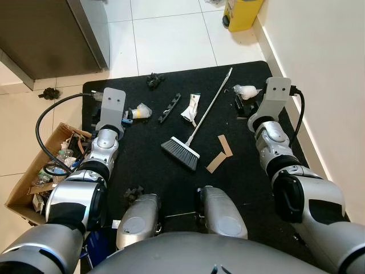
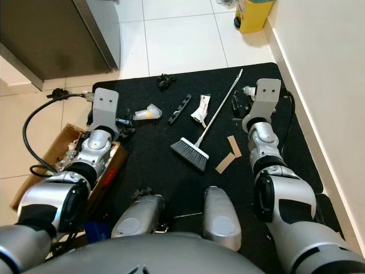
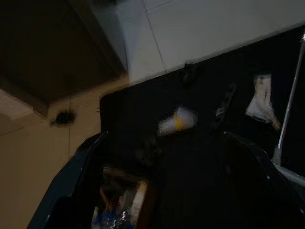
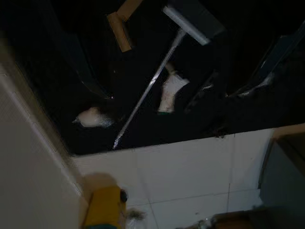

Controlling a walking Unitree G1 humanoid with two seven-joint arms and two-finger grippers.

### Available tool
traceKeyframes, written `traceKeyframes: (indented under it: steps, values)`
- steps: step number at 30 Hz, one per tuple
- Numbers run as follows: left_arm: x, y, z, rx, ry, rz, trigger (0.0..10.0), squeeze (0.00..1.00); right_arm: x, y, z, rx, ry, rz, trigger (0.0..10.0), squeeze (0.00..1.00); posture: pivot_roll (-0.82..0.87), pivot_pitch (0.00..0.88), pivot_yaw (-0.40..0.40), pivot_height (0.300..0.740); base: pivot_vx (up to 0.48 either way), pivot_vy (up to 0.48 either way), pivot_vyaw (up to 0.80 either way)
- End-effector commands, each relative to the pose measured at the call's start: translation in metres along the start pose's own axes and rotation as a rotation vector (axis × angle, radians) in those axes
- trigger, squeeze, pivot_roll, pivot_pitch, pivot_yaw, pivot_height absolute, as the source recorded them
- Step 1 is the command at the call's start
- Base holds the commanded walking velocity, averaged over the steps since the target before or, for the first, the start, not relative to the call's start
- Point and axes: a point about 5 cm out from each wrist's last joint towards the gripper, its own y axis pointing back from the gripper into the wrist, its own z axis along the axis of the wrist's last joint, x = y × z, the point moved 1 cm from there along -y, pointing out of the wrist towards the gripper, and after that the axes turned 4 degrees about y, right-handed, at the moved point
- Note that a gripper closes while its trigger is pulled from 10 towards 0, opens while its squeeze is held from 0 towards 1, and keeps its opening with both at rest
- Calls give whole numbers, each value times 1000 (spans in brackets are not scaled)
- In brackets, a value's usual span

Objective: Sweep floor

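both knees (image 1: 182,214) fill the near foreground at the edge of the black mat (image 1: 142,165), so the robot is crouched low, probably to reach the floor. just beyond them the broom (image 1: 197,124) lies flat, bristles nearest the robot, handle angling away to the right; nothing holds it. litter lies scattered around it: a crumpled cup (image 1: 138,112), a wrapper (image 1: 191,107), a cardboard strip (image 1: 219,153). left gripper (image 3: 162,191) hovers above the mat with fingers spread wide, and the right gripper (image 4: 171,57) likewise gapes empty, seemingly readying to pick up the handle. a cardboard box (image 1: 34,171) of rubbish sits left.
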Motion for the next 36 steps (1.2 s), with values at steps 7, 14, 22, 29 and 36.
traceKeyframes:
  steps: [7,14,22,29,36]
  values:
    - [15,24,-1,-213,97,-11,10000,0,-19,22,1,-208,-70,-13,10000,0,93,0,-31,740,0,0,0]
    - [9,22,-3,-183,51,-73,10000,0,-23,26,-5,-199,-90,-71,10000,0,55,0,-9,740,0,0,0]
    - [-3,15,9,-203,123,-126,10000,0,-15,22,3,-218,-81,-40,10000,0,54,0,-18,740,0,0,0]
    - [14,7,12,-156,218,-59,10000,0,-10,16,14,-250,-99,-40,10000,0,63,0,-13,740,0,0,0]
    - [5,8,14,-175,138,-111,10000,0,-12,17,12,-245,-122,-52,10000,0,76,0,-19,740,0,0,0]
